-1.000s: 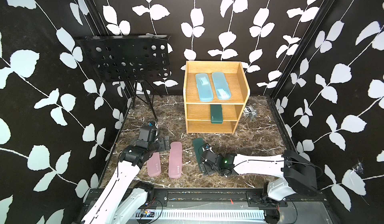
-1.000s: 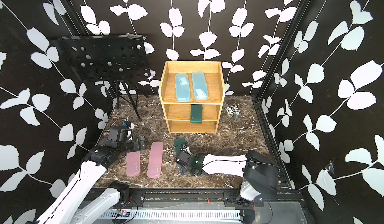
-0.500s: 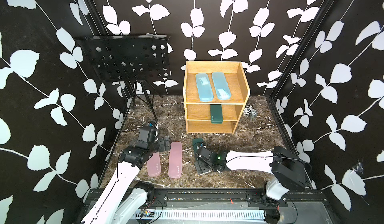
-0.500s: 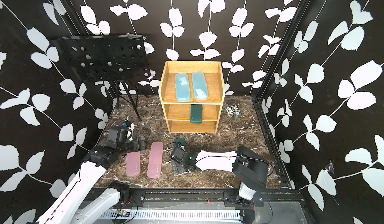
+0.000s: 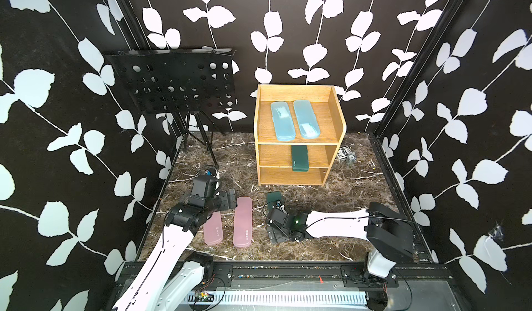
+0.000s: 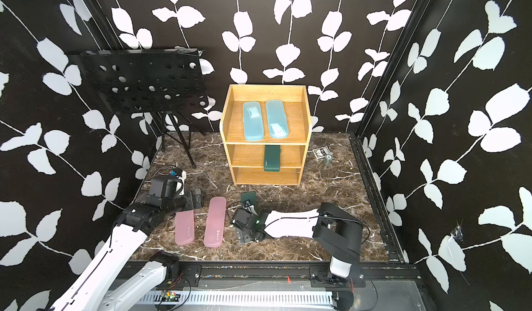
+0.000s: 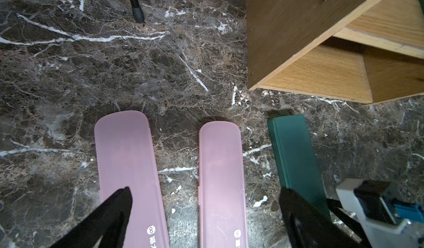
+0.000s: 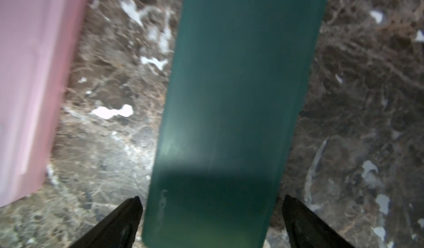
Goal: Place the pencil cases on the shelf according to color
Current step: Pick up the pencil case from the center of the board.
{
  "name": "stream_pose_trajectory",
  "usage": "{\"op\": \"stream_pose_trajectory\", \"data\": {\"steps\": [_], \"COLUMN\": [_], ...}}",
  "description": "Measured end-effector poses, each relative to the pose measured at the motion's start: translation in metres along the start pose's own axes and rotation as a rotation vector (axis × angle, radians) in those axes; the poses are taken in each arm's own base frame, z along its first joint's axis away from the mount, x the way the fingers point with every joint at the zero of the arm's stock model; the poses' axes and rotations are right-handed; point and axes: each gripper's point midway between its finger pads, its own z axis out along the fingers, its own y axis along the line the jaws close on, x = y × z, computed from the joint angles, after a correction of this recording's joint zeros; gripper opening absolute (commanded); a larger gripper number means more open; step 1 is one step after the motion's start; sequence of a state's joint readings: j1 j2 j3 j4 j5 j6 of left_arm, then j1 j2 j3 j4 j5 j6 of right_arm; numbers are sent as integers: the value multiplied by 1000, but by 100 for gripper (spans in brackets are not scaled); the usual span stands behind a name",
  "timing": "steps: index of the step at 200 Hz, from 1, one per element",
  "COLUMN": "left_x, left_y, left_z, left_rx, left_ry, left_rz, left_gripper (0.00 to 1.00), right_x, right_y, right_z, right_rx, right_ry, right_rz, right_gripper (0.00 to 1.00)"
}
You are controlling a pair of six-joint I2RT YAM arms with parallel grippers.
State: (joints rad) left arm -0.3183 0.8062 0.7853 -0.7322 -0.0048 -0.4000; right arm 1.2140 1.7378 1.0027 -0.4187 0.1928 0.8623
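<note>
- The right end effector (image 8: 211, 199) is holding its jaws wide apart, with one finger on each side of the near end of the green case (image 8: 229, 86). A narrow gap is showing at each finger, so nothing is being clamped.
- The green case is lying flat on the tabletop (image 8: 355, 97), running lengthwise away from this end effector.
- To this end effector's left, the inner pink case (image 8: 29, 74) is lying alongside the green case, apart from it.
- The left end effector (image 7: 205, 189) is hovering above the pink cases, its jaws also standing apart and gripping nothing. One finger is hanging over the outer pink case (image 7: 126, 157), and the inner pink case is lying between the fingers.
- Ahead of both end effectors, well apart from them, the shelf (image 5: 338, 116) is standing on the tabletop.
- Two blue cases (image 5: 283, 121) (image 5: 306, 118) are lying side by side on its top tier.
- A second green case (image 5: 300, 158) is resting on the middle tier, its end sticking out past the front edge.
- Farther off, ahead and left of the left end effector, a music stand (image 5: 175, 82) is standing.
</note>
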Motion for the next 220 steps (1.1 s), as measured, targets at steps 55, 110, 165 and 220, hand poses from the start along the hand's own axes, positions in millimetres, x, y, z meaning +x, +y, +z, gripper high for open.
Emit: {"op": "stream_pose_trajectory", "data": {"steps": [55,110,165,220], "left_x": [1,1,1,1], "left_y": [-1,-2,-2,-2], "left_z": [0,0,0,0], "left_rx": [9,11,11,11], "left_ry": [3,4,5,5], "left_rz": [0,-1,-1,-1], "left_gripper": [99,99,99,99], "right_x": [19,26,18,14], "right_y": [-31,-45,-29,-26], "right_z": [-8,-37,-21,1], "right_rx": [45,-46,-47,-6], "right_ry": [-15,-101,-90,-86], "right_rz": [17,-25,-105,-108], "right_gripper": [95,100,100,94]}}
